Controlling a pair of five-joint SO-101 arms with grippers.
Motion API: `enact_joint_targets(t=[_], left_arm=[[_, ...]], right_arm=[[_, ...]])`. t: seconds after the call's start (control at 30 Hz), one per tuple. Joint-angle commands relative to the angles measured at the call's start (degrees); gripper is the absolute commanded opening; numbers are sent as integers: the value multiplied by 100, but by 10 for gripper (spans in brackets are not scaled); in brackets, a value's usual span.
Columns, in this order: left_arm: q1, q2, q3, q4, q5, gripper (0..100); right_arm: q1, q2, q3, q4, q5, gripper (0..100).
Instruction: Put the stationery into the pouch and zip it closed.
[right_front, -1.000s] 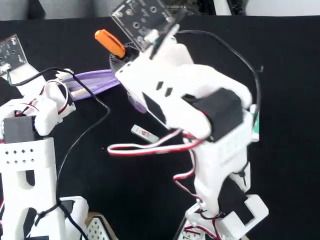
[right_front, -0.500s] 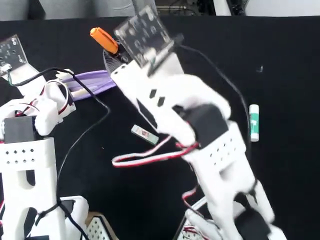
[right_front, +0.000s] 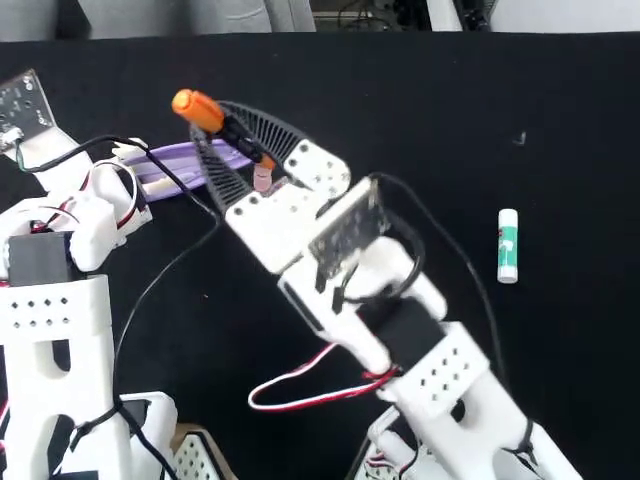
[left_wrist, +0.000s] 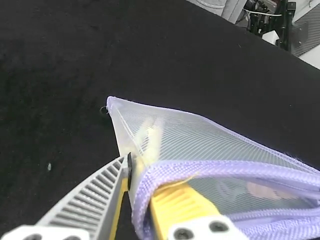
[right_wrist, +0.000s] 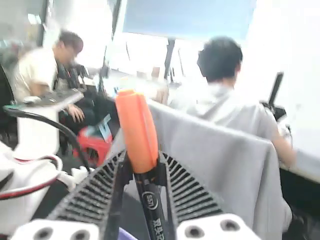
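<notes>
My right gripper (right_front: 224, 137) is shut on a black marker with an orange cap (right_front: 212, 116), holding it just above the open end of the purple-edged mesh pouch (right_front: 183, 162). In the right wrist view the marker (right_wrist: 137, 134) stands upright between the black ribbed fingers (right_wrist: 187, 192). My left gripper (left_wrist: 131, 174) is shut on the pouch's (left_wrist: 205, 145) zipper edge near one corner; pale shapes show through the mesh. A white and green glue stick (right_front: 508, 245) lies on the black table at the right.
The right arm's white body (right_front: 400, 330) stretches diagonally over the table's middle and hides what lies beneath it. The left arm's base (right_front: 50, 330) stands at the front left with a black cable (right_front: 165, 270) looping beside it.
The right arm has swung left and its wrist has turned, bringing the marker toward the pouch. The glue stick came into view; the small white item is now covered by the arm.
</notes>
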Motion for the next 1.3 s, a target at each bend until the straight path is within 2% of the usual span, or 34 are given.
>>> enact_joint_targets(t=[0.0,0.13,0.23,0.53,0.73,0.9,1.27], left_arm=[[356,-105,-40,-44,79,29],[558,-105,-40,-44,79,29],[620,-97,-40,-44,79,29],[629,-97,-40,-44,79,29],[629,-97,-40,-44,79,29],[629,-97,-40,-44,79,29],[585,-105,-40,-35,79,29]], right_arm=[[-105,-189,971,-2110,18,11],[-97,-189,1982,-4123,18,11],[-88,-180,2387,-4949,18,11],[-123,-154,2475,-4844,-62,11],[-176,-154,2580,-4844,-774,11],[-158,-22,2536,-4501,-835,11],[62,1349,2237,-4457,-826,15]])
